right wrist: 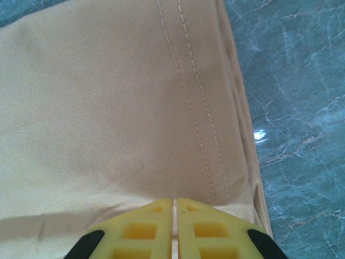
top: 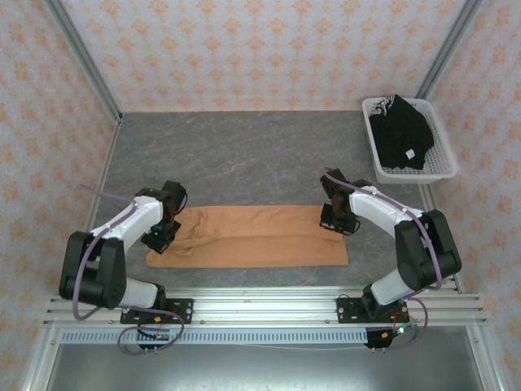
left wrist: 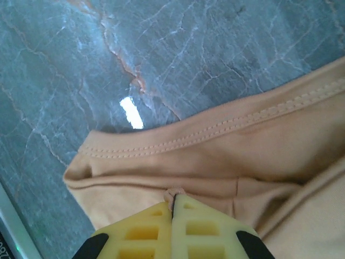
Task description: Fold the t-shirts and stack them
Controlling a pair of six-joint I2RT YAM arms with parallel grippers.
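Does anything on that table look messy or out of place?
Mostly tidy. The orange t-shirt lies as a flat strip, but its left end is bunched where the left hand pinches it. Black garments sit crumpled in the white basket.

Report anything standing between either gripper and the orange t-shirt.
Nothing visible. The left gripper and right gripper are each shut on the orange t-shirt, at its opposite ends. The basket of black garments sits apart, far right.

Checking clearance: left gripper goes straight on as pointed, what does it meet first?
The orange t-shirt: left gripper is shut on a pinch of its cloth, with the table probably just beyond.
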